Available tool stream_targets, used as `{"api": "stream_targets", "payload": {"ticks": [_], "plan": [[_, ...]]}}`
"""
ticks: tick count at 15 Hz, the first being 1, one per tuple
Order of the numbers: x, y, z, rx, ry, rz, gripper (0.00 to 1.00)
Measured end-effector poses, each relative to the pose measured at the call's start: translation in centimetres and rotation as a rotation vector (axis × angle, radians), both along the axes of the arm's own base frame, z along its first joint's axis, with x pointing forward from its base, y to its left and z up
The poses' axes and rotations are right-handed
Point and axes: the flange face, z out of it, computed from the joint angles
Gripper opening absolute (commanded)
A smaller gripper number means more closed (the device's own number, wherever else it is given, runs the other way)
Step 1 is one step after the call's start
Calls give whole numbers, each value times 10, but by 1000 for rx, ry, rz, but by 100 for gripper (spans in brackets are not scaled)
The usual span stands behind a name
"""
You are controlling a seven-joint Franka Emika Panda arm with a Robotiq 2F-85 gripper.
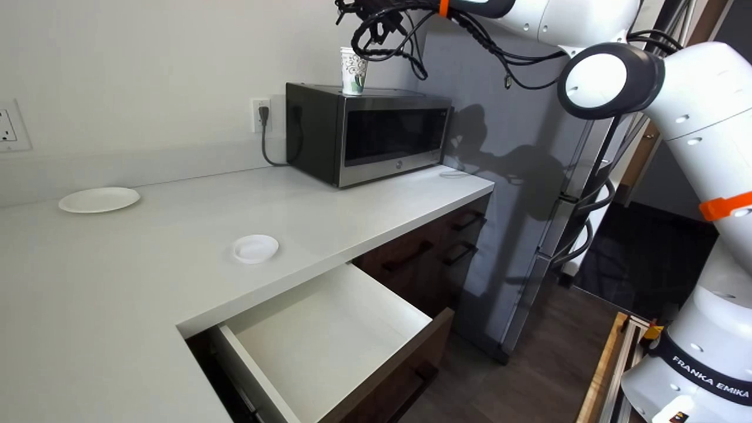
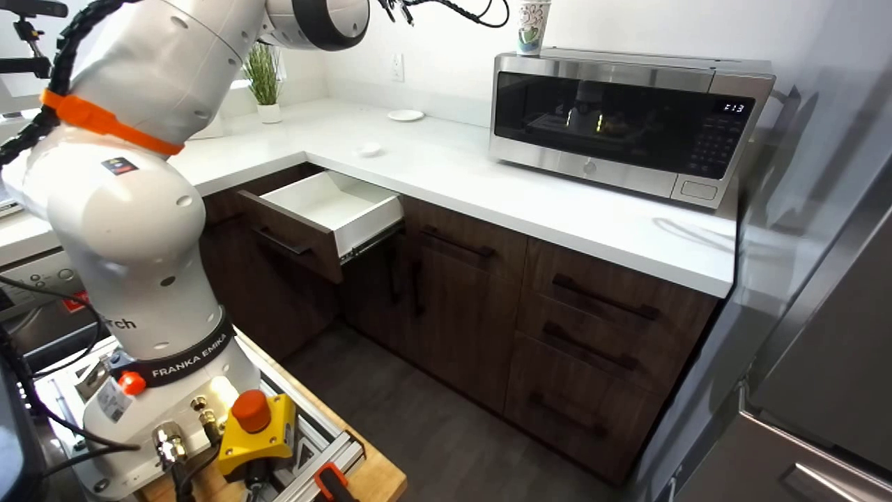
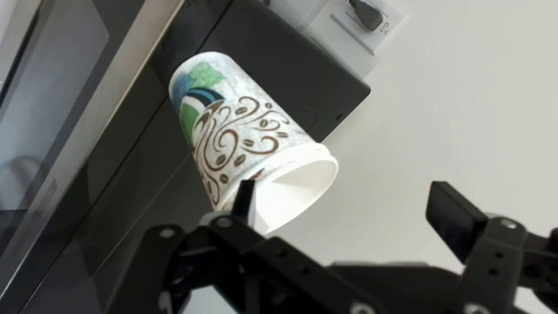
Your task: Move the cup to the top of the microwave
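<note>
The cup (image 1: 353, 76) is white paper with brown swirls and green and blue marks. It stands upright on top of the microwave (image 1: 396, 138), near its front left edge. Both also show in another exterior view, the cup (image 2: 532, 29) above the silvery front of the microwave (image 2: 592, 157). In the wrist view the cup (image 3: 248, 126) appears tilted, its open rim partly behind one finger, with the dark microwave casing (image 3: 296, 83) beyond. My gripper (image 3: 342, 192) is open and holds nothing. In the exterior views the gripper (image 1: 345, 12) (image 2: 401, 12) is raised, apart from the cup.
A white plate (image 1: 98, 200) and a small white saucer (image 1: 255, 249) lie on the white counter (image 1: 194, 235). A drawer (image 1: 329, 323) stands open below it. A grey fridge side panel (image 1: 499, 176) rises beside the microwave. Black cables (image 1: 405, 56) hang from the arm near the cup.
</note>
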Motion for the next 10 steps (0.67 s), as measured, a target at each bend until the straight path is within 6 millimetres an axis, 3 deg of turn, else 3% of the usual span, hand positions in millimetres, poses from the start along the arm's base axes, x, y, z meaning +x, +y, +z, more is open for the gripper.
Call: {"api": "stream_targets", "payload": {"ticks": [5, 10], "plan": [[-49, 20, 34, -55, 249, 60, 100], [-106, 14, 60, -118, 500, 127, 100]]}}
